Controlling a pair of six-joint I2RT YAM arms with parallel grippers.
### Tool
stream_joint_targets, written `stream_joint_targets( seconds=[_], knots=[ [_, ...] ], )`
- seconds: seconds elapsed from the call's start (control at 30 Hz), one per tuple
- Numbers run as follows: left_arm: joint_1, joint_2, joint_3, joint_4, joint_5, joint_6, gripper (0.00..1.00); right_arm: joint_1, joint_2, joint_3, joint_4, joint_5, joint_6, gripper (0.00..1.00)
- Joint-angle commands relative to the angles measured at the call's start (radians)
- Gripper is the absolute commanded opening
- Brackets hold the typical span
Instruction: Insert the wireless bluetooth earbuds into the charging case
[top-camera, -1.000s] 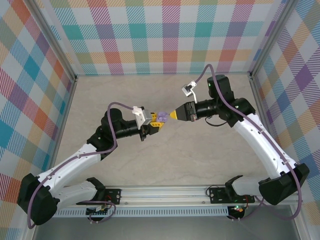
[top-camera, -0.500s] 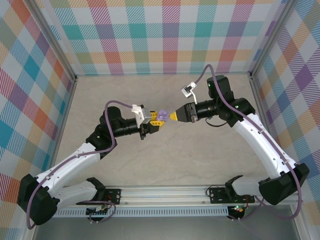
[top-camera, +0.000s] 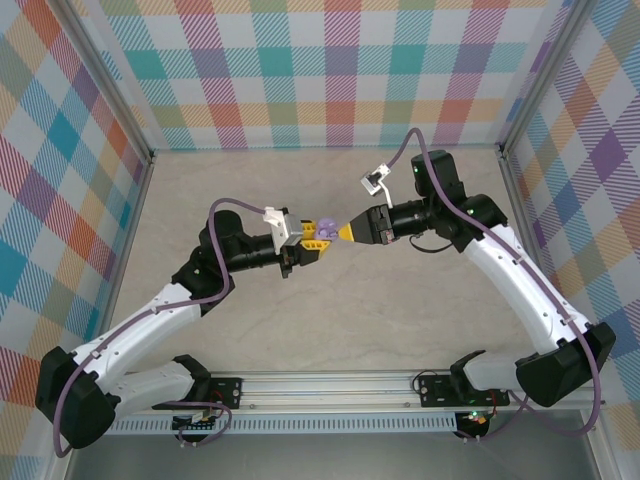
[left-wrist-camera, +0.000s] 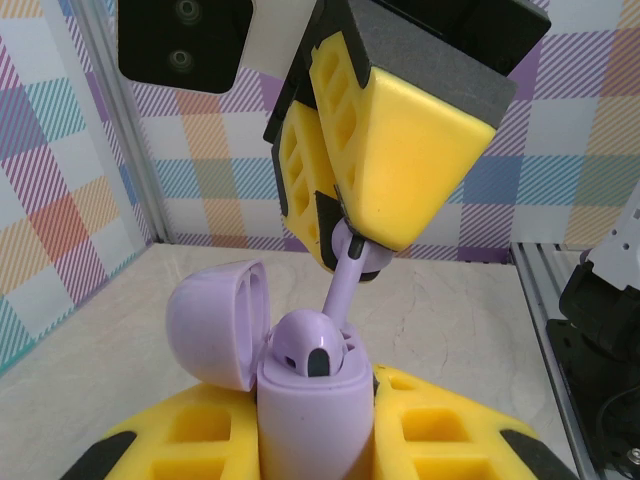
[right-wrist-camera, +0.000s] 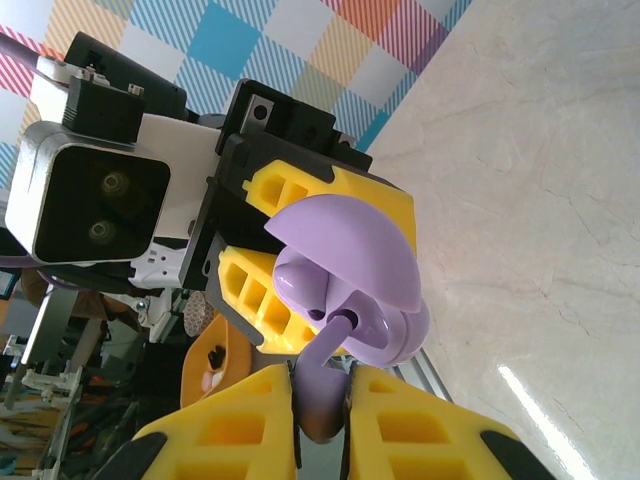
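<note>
My left gripper (top-camera: 308, 246) is shut on the body of a lavender charging case (left-wrist-camera: 315, 420), which it holds up above the table with the lid (left-wrist-camera: 215, 325) swung open to the left. One lavender earbud (left-wrist-camera: 310, 345) sits in the case. My right gripper (top-camera: 340, 232) meets it from the right and is shut on the head of a second lavender earbud (right-wrist-camera: 325, 405). That earbud's stem (left-wrist-camera: 343, 285) points down into the case opening, behind the seated one. In the right wrist view the stem (right-wrist-camera: 335, 340) reaches the case (right-wrist-camera: 390, 330) under the lid (right-wrist-camera: 350, 245).
The beige marble tabletop (top-camera: 400, 300) lies under both grippers. Plaid walls close the back and sides, and an aluminium rail (top-camera: 330, 385) runs along the near edge. An orange dish (right-wrist-camera: 212, 358) with small pieces shows behind the left gripper's fingers (right-wrist-camera: 300, 190).
Both grippers have hardly moved, tips still meeting at the case. The grips have not changed.
</note>
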Motion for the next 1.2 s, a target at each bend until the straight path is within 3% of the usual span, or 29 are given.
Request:
stream_joint_targets(
  seconds=[0.0, 0.97, 1.17],
  knots=[
    [0.0, 0.005, 0.031, 0.001, 0.028, -0.008, 0.09, -0.004, 0.012, 0.006, -0.008, -0.034, -0.02, 0.15],
    [-0.006, 0.027, 0.098, -0.09, 0.107, 0.049, 0.1, 0.0, 0.041, 0.009, -0.064, -0.027, -0.048, 0.16],
    [-0.007, 0.031, 0.102, -0.085, 0.125, 0.027, 0.1, 0.002, 0.048, 0.02, -0.083, 0.018, -0.049, 0.22]
  ],
)
